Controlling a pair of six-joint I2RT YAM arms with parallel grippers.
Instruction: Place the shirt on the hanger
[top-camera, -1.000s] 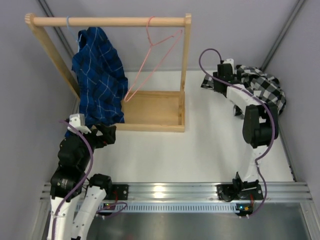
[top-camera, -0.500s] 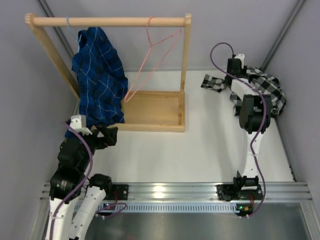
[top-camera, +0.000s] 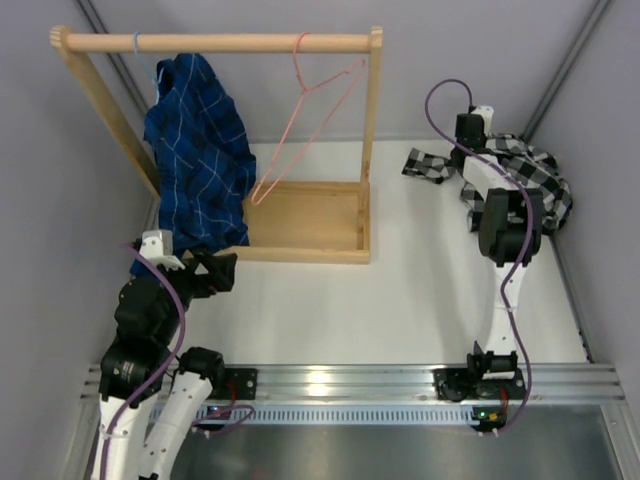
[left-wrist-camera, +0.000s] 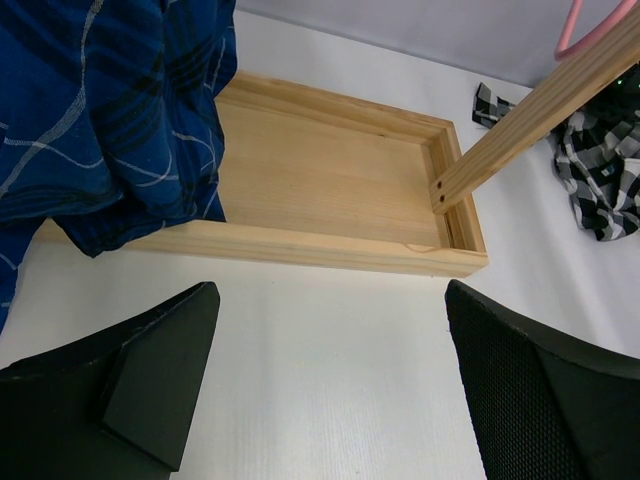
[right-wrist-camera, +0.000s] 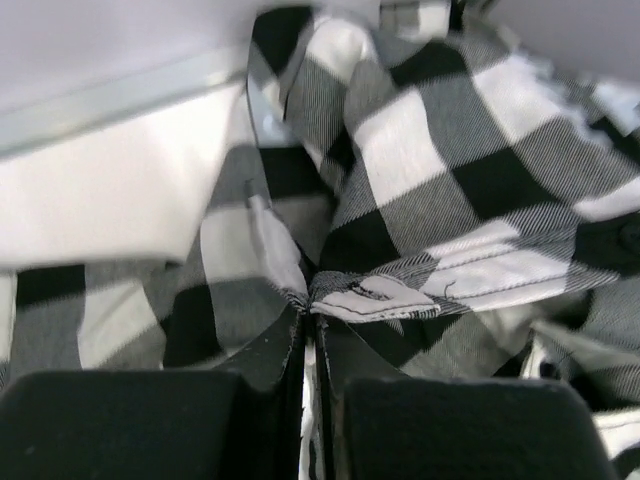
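Observation:
The black-and-white checked shirt (top-camera: 540, 180) lies crumpled on the table at the far right, one sleeve stretching left. My right gripper (top-camera: 472, 150) is down on its left part. In the right wrist view the jaws (right-wrist-camera: 312, 320) are shut on a pinched fold of the shirt (right-wrist-camera: 430, 170). The pink wire hanger (top-camera: 310, 110) hangs by its hook from the right end of the wooden rail, tilted, with nothing on it. My left gripper (top-camera: 225, 270) hovers open near the rack's front left corner, and nothing sits between its fingers (left-wrist-camera: 330, 310). The shirt (left-wrist-camera: 600, 180) shows far right there.
A wooden rack (top-camera: 215, 43) with a shallow tray base (top-camera: 305, 215) stands at the back left. A dark blue grid-line shirt (top-camera: 195, 150) hangs from its rail on the left, reaching down to the tray (left-wrist-camera: 330, 170). Grey walls close in behind and on both sides.
My right arm swung right onto the checked shirt and its jaws closed on a fold of the fabric. The left arm stayed still and open.

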